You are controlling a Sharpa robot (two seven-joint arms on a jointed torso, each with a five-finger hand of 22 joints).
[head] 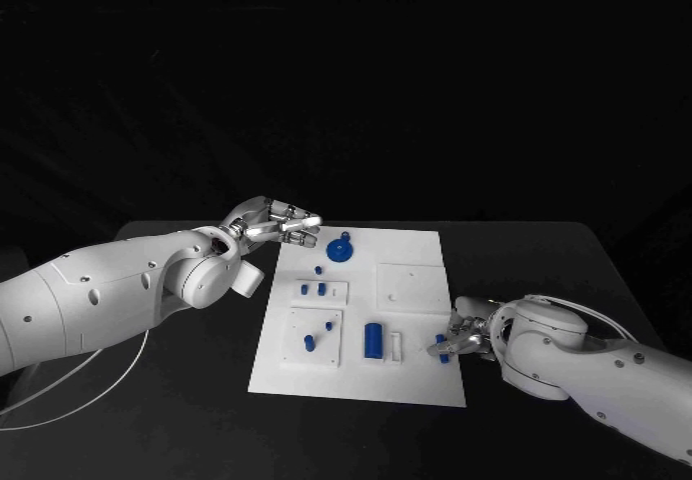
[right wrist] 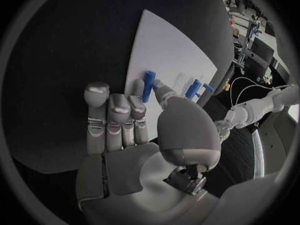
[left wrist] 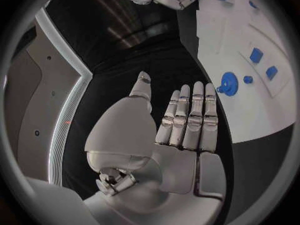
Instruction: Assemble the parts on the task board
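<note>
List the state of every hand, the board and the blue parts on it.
left hand: open, fingers straight, holding nothing, at the board's far left corner.
right hand: closing on a small blue part at the board's right edge.
task board: flat on the table.
round blue part: lying on the board, untouched.
blue cylinder: lying on the board.

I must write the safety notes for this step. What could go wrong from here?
1. The right hand is still closing on a small blue peg, near the white board edge; it might slip and roll onto the black table.
2. The left hand hovers open beside the round blue part; a careless reach might knock it.
</note>
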